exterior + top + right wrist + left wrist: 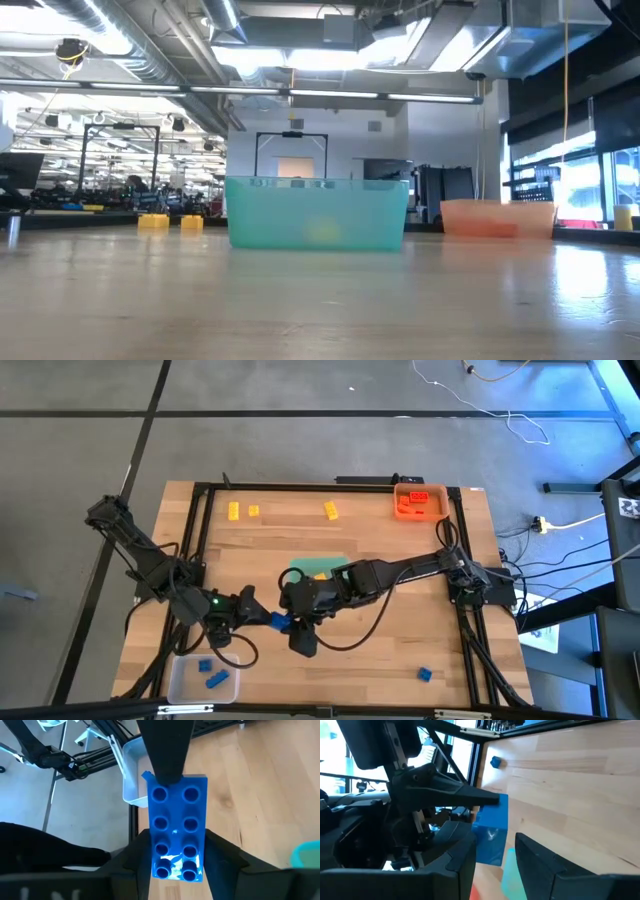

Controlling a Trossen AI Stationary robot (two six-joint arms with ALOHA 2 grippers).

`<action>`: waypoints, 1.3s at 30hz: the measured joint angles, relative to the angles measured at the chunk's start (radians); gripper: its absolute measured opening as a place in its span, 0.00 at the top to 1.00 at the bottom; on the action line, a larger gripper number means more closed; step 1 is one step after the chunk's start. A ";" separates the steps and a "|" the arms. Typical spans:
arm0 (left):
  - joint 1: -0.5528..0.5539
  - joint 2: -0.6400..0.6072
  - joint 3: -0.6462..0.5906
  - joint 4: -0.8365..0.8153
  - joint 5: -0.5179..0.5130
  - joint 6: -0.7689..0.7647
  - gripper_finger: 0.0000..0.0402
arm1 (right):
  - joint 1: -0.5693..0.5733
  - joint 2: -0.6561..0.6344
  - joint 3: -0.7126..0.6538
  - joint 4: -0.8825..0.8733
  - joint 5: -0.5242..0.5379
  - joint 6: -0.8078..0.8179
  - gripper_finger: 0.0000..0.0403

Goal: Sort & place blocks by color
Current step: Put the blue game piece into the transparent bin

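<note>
Handoff in progress mid-desk, looks like: right gripper [172, 865] fingers clamp one end of the blue brick [176, 827], long axis pointing at the left gripper [495, 862], whose fingers are at the far end, tho not yet closed on it. Clear tray [195, 680] sits nearer the left arm.

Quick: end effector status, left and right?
Left end effector: at one end of the blue block; not yet closed on it.
Right end effector: closed on the blue block.

Two dark jointed arms — black cables, one green light.
</note>
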 joint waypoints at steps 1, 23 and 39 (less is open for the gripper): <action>0.000 0.000 0.000 0.000 0.000 0.004 0.68 | 0.000 0.000 0.000 0.002 -0.003 0.000 0.67; 0.050 0.051 0.000 0.073 0.055 0.049 0.69 | 0.000 0.000 0.000 0.024 -0.003 -0.019 0.67; 0.087 0.070 0.001 0.066 0.060 0.013 0.80 | -0.004 0.001 0.000 0.006 -0.003 -0.020 0.60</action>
